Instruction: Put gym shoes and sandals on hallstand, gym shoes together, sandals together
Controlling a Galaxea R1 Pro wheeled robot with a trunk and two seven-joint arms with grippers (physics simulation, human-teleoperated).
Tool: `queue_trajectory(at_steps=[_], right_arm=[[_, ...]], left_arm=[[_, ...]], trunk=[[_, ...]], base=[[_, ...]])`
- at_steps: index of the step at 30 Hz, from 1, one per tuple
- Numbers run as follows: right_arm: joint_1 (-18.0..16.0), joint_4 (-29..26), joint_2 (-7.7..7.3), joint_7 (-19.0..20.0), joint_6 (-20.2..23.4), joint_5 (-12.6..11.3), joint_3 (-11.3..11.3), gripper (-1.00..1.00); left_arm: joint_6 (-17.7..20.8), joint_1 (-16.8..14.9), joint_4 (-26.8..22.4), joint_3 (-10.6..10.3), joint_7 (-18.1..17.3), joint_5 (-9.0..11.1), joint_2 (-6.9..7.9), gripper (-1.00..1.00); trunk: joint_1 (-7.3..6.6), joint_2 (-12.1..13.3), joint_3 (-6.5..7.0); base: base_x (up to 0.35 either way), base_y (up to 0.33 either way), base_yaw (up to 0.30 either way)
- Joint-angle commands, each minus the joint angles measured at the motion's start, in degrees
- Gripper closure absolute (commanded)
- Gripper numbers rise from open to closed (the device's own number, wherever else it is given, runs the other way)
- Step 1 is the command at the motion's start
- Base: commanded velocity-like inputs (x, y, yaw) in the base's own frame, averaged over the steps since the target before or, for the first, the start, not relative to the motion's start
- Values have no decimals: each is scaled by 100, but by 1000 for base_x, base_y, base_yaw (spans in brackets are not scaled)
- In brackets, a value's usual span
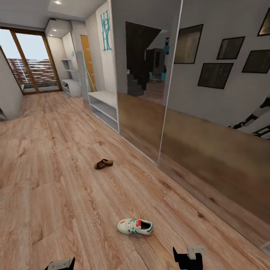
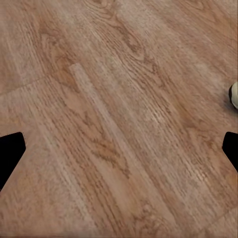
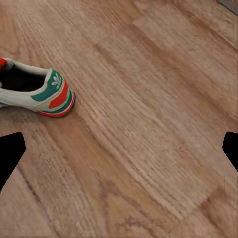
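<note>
Head view: gym shoe (image 1: 135,227) on corridor floor (image 1: 56,187) — sandal (image 1: 103,164) beyond it, hallstand (image 1: 105,108) farther. My left gripper (image 2: 119,148) and right gripper (image 3: 119,148) spread wide, empty.

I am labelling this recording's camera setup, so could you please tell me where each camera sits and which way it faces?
Head view: on the robot's head, facing forward and down the corridor floor; the left gripper and right gripper show.
Left wrist view: near the left gripper, facing down at planks; dark fingertips at the edges.
Right wrist view: near the right gripper, facing floor.
Shared: head and right wrist views both catch the gym shoe.
</note>
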Motion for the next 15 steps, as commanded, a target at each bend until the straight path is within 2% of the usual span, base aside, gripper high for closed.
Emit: queue_trajectory(at_steps=[1, 15], right_arm=[[-2, 0, -4, -6, -17, -56, 48, -100], [-2, 4, -4, -6, -16, -57, 48, -100]], left_arm=[[-11, -5, 6, 30, -53, 35, -2, -100], [-11, -5, 6, 21, -53, 35, -9, -100]], trunk=[[0, -2, -5], [0, -2, -5]], base=[[97, -161, 270], [120, -222, 276]])
